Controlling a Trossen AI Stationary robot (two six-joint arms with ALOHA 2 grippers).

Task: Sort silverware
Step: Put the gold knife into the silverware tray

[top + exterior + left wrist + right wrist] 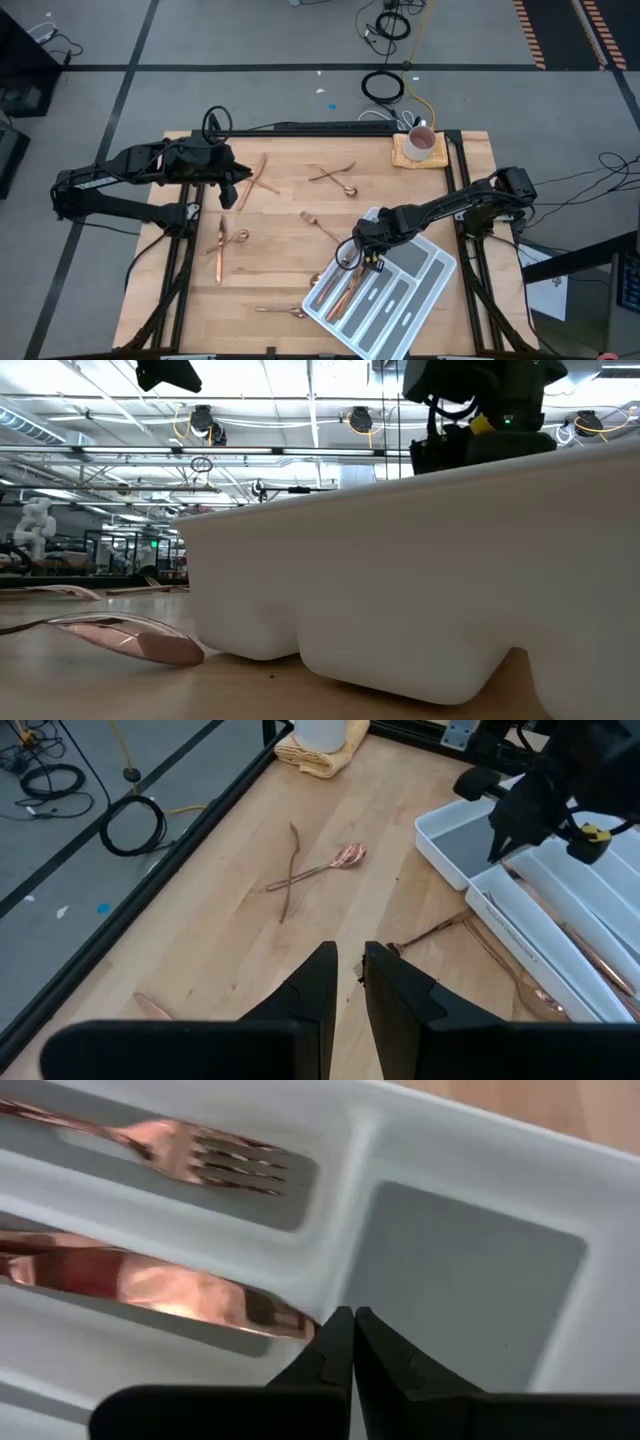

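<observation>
Robotics lab or industrial hall, grey floor with black tape lines (130,70), coiled black cables (383,86), high ceiling with strip lights (300,405), distant equipment racks (130,545).

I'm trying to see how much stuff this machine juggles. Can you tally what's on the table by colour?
Copper silverware, loose on the table: 9
Copper silverware in the tray: 2 that I can make out
White tray: 1
White mug: 1
Yellow cloth under the mug: 1
Total: 14
</observation>
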